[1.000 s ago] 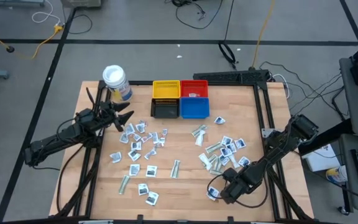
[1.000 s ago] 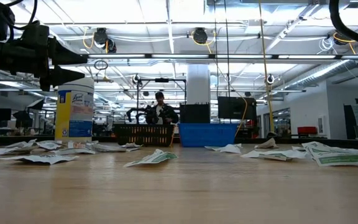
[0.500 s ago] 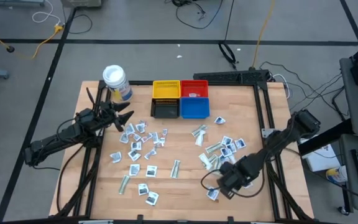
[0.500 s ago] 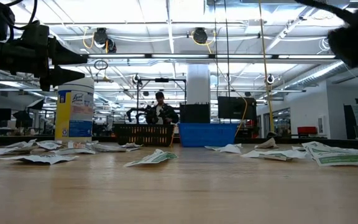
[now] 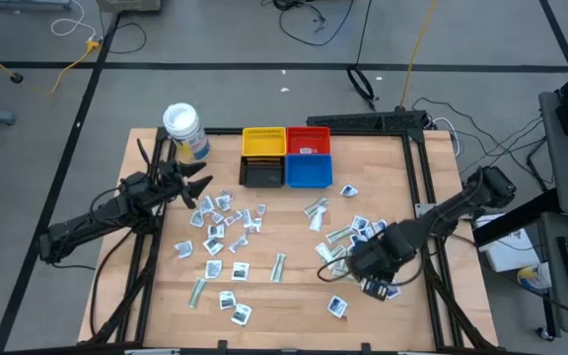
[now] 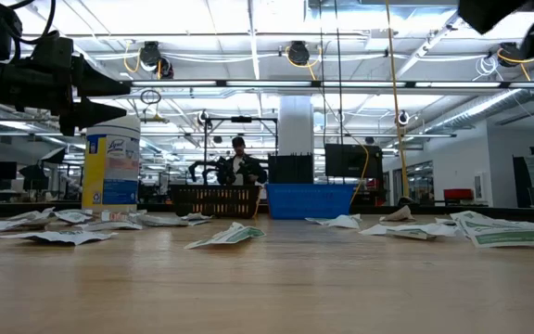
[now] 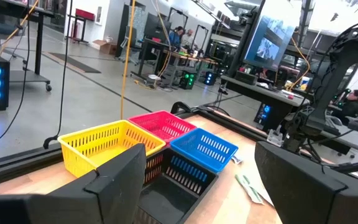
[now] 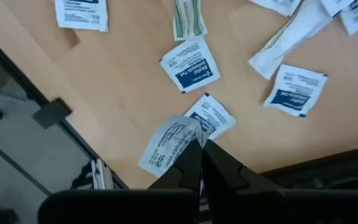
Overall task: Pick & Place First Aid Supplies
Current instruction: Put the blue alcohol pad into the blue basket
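Small white and silvery packets lie flat on the wooden table, one scatter left of centre (image 5: 220,222), another to the right (image 5: 358,232); the low view shows them too (image 6: 225,237). My right gripper (image 5: 373,284) hangs above the near right part of the table, shut on one white packet (image 8: 169,144). More packets (image 8: 188,65) lie on the wood below it. My left gripper (image 5: 193,187) hovers open at the left scatter's far-left side, pointing toward the bins (image 7: 201,149). My right gripper pinches the white packet by one edge (image 8: 190,138) between its two shut fingers (image 8: 219,165). The fingers point down from above. The packet is lifted clear of the table and sticks out sideways from the fingertips.
Yellow (image 5: 262,142), red (image 5: 309,140), black (image 5: 261,173) and blue (image 5: 310,172) bins sit in a square at the far middle. A white-lidded jar (image 5: 185,128) stands at the far left corner. Metal frame rails run along the right edge (image 5: 417,197).
My right gripper has risen from the table near the near right corner and drifted toward the right and far side, carrying one white packet up with it. Another packet stays on the wood where the gripper was. My left arm has kept still.
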